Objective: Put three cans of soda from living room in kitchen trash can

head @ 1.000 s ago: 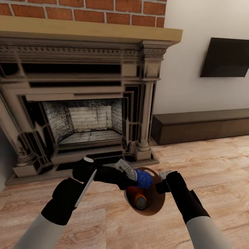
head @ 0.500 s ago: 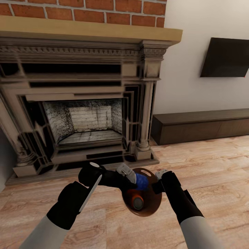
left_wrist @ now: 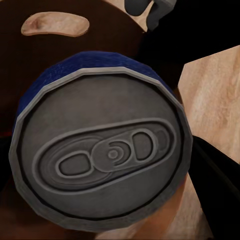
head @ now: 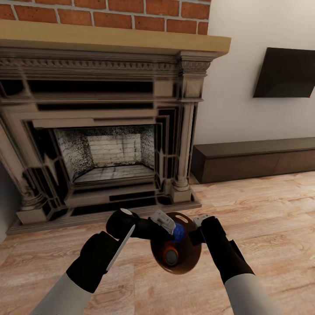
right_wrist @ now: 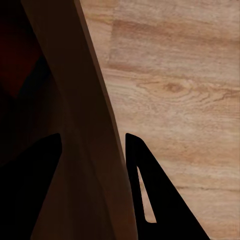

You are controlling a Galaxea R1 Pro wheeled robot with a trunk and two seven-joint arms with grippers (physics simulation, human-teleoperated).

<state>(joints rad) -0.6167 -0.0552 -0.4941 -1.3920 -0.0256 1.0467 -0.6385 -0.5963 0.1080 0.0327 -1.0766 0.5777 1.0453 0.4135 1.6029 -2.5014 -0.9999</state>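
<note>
Fireplace [head: 105, 144] across left and centre of the head view, brick chimney [head: 105, 13] above, dark and carved below a pale mantel. Wall TV [head: 286, 72] at upper right, long low cabinet [head: 256, 159] beneath it. Wood floor [head: 271, 205] over the lower frame.

Trash can [head: 192, 256] low at centre, held off the floor, mouth turned to the camera, brown inner wall showing. Slightly left of where it sat a second ago; fireplace and TV unmoved, so the arms moved, not the camera.

Right gripper [head: 197, 226] at the bin's right rim. In the right wrist view, bin wall [right_wrist: 95, 150] running between the two dark fingers [right_wrist: 150, 195]: clamped on the rim.

Left gripper [head: 168, 229] at the mouth's upper left, closed on the blue soda can [head: 178, 232]. Grey lid with pull tab [left_wrist: 102, 152] close up in the left wrist view, bin interior behind it. Less blue showing than a second ago: can sunk further past the rim.

Orange soda can [head: 170, 256] lying inside the bin, grey end toward the camera.

Judgement: one can banked, second on the point of release. Third can unaccounted for here. Bin in the living room, so carrying to the kitchen outstanding.
</note>
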